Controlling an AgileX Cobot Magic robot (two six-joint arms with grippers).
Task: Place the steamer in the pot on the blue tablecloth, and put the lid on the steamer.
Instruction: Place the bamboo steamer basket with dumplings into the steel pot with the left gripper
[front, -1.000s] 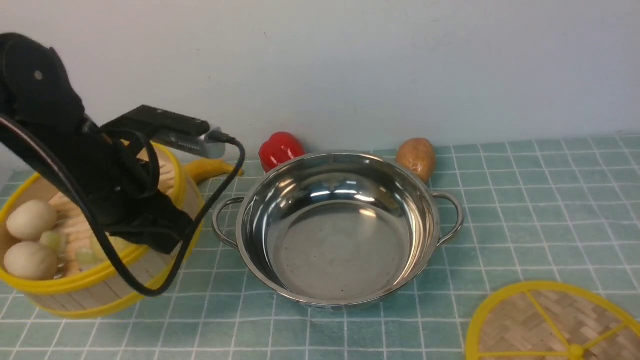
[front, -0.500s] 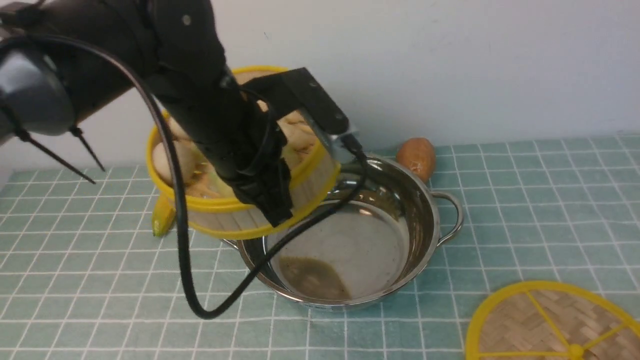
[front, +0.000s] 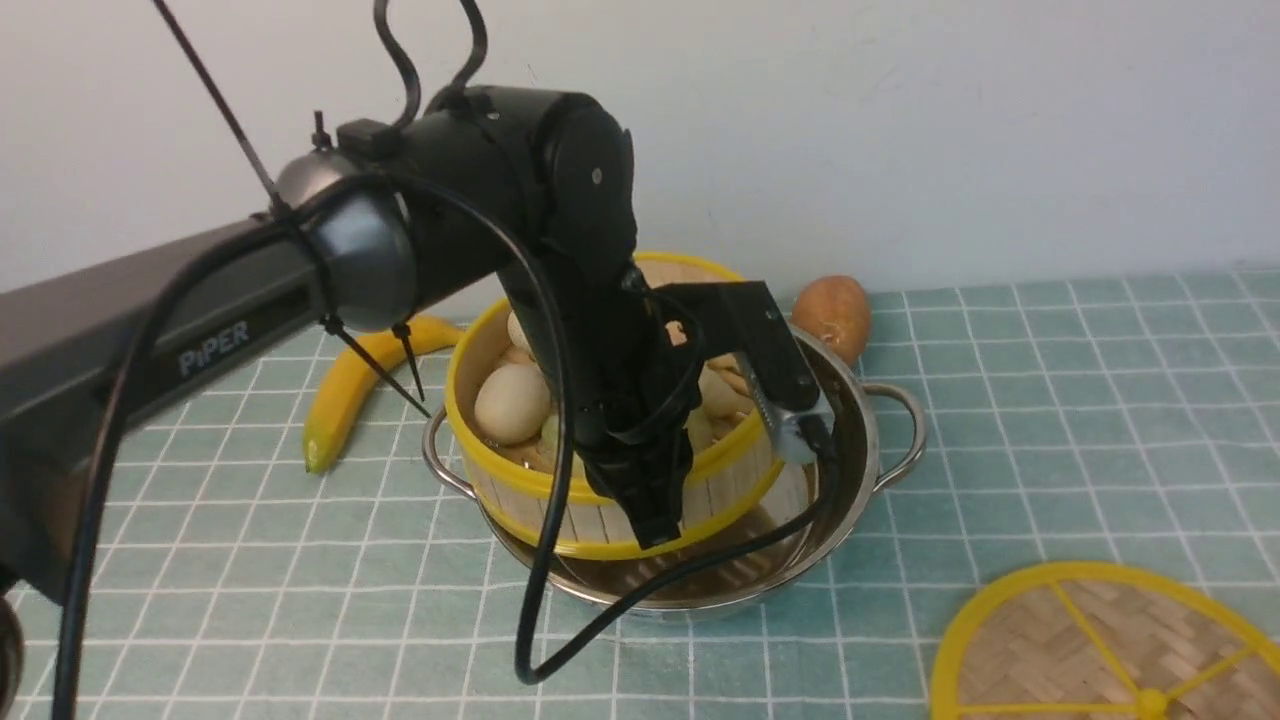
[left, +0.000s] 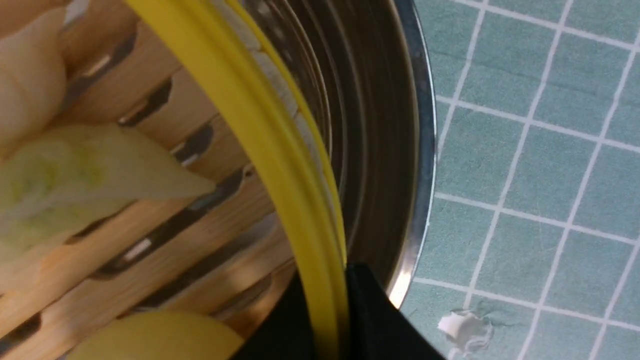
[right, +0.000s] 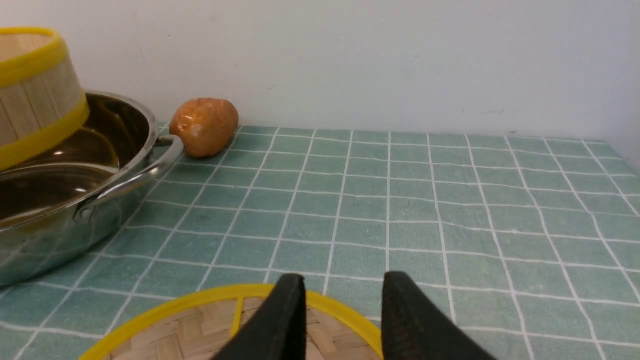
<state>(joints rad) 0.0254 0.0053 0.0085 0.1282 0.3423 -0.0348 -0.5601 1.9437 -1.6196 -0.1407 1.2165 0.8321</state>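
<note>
The steamer (front: 520, 490) is being lowered into the pot (front: 862, 420), over the pot's left side. Its left wall hides the pot's left rim, while on the right a crescent of bare steel shows between basket and rim. Its base does not yet rest on the pot's floor. The left pincer (front: 652, 525) reaches down from above and is clamped on the steamer's near wall. In the left wrist view the yellow rim (left: 260, 130) runs between the left pincer's (left: 336, 320) two dark fingers, with only a narrow band of pot wall (left: 380, 150) beyond it.

The pot stands on the blue tablecloth (front: 1050, 420). A potato (front: 832, 312) lies just beyond its far right rim, and a banana (front: 350, 385) lies to its left. A broad stretch of cloth separates the pot's right handle from the lid (front: 1110, 650), which lies flat at the near right. The right pincer (right: 345, 320) is on the near side of the lid, its jaws apart and gripping nothing.
</note>
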